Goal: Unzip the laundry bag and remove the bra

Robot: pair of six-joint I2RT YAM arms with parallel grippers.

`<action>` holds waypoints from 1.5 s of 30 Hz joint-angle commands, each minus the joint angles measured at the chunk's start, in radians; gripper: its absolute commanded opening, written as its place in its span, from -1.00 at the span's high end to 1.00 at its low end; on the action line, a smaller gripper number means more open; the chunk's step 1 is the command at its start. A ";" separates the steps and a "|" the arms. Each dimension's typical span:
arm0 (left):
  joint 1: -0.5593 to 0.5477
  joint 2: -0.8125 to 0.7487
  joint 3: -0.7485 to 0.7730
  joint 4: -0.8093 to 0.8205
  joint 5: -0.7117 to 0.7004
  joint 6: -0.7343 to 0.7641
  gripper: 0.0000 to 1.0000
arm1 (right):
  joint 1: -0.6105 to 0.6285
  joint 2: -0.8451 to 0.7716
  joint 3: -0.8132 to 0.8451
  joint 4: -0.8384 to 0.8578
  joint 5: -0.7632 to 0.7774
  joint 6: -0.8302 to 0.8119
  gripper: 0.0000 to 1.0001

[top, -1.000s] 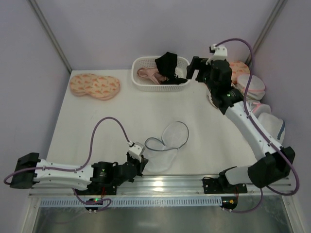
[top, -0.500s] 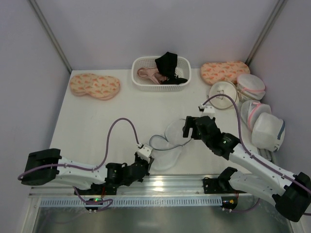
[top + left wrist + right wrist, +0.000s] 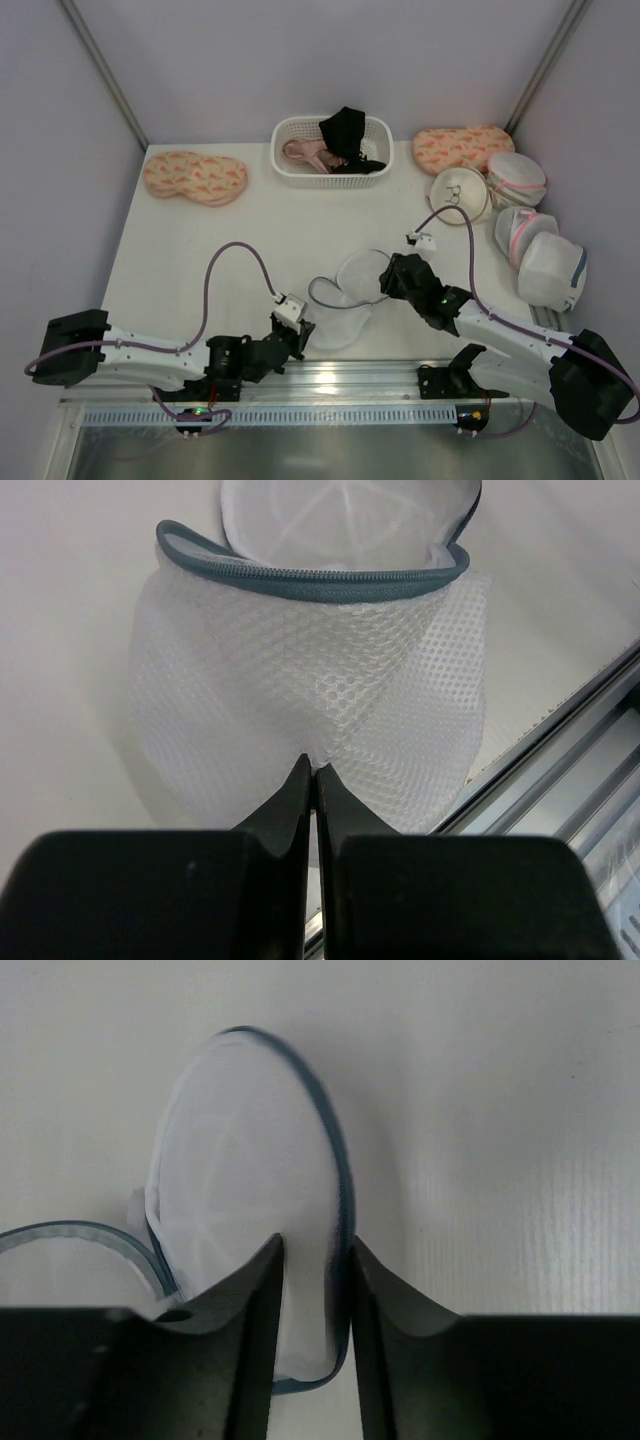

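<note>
The laundry bag point(image 3: 338, 318) lies unzipped near the table's front edge, its round lid point(image 3: 360, 272) flipped open toward the back. My left gripper point(image 3: 303, 330) is shut on a pinch of the white mesh point(image 3: 310, 660) at the bag's near side, below the grey zip point(image 3: 300, 580). My right gripper point(image 3: 385, 278) has narrowed onto the lid point(image 3: 240, 1160), with the lid's zipped rim point(image 3: 338, 1170) and mesh between both fingers. The black bra point(image 3: 345, 130) hangs over the rim of the white basket point(image 3: 285, 172) at the back, outside the bag.
A pale pink bra point(image 3: 308, 153) also lies in the basket. Orange patterned pads sit at the back left point(image 3: 195, 177) and back right point(image 3: 462, 147). Several other mesh bags point(image 3: 548, 268) crowd the right edge. A metal rail point(image 3: 400, 375) runs along the front.
My right arm swung from beside the basket down to the bag, and its jaws closed in on the lid's rim. The left gripper kept its hold on the mesh.
</note>
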 commanded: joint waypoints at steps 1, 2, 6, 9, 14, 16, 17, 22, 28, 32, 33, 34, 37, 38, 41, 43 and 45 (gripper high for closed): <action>0.005 -0.020 -0.010 0.045 -0.052 0.002 1.00 | -0.003 0.032 -0.053 0.306 -0.034 0.028 0.46; 0.007 -0.022 -0.011 0.045 -0.052 0.005 1.00 | -0.005 0.037 -0.069 0.366 -0.037 0.023 0.63; 0.007 -0.025 -0.011 0.054 -0.061 0.016 1.00 | -0.005 0.019 -0.089 0.467 -0.117 -0.044 0.92; 0.024 -0.023 -0.003 0.072 -0.037 0.039 1.00 | -0.005 -0.065 -0.098 0.493 -0.230 -0.135 0.92; 0.099 0.021 0.020 0.143 0.031 0.087 1.00 | -0.003 -0.246 -0.068 0.385 -0.356 -0.279 0.92; 0.137 0.059 0.027 0.173 0.071 0.110 1.00 | -0.003 -0.322 -0.043 0.290 -0.414 -0.328 0.92; 0.149 0.072 0.030 0.189 0.083 0.116 1.00 | -0.003 -0.342 -0.014 0.259 -0.437 -0.345 0.93; 0.247 0.176 0.076 0.313 0.213 0.154 1.00 | 0.000 -0.363 0.078 0.044 -0.529 -0.436 0.93; 0.329 0.319 0.164 0.431 0.293 0.190 1.00 | 0.070 -0.307 0.103 -0.016 -0.468 -0.442 0.92; 0.369 0.369 0.205 0.431 0.339 0.168 0.37 | 0.133 -0.235 0.124 -0.059 -0.437 -0.454 0.92; 0.373 0.377 0.211 0.425 0.341 0.164 0.22 | 0.144 -0.222 0.127 -0.063 -0.437 -0.457 0.92; 0.380 0.391 0.220 0.424 0.342 0.153 0.08 | 0.159 -0.213 0.129 -0.066 -0.436 -0.459 0.92; 0.381 0.392 0.208 0.416 0.336 0.118 -0.30 | 0.176 -0.182 0.123 -0.066 -0.419 -0.460 0.92; 0.380 0.386 0.204 0.407 0.327 0.110 -0.79 | 0.179 -0.179 0.117 -0.066 -0.410 -0.460 0.92; 0.380 0.331 0.181 0.362 0.308 0.079 -0.99 | 0.184 -0.185 0.109 -0.066 -0.399 -0.462 0.93; 0.380 0.281 0.165 0.300 0.275 0.061 -0.99 | 0.184 -0.187 0.109 -0.062 -0.407 -0.463 0.92; 0.381 0.190 0.153 0.197 0.250 0.038 -0.99 | 0.187 -0.181 0.112 -0.063 -0.417 -0.466 0.92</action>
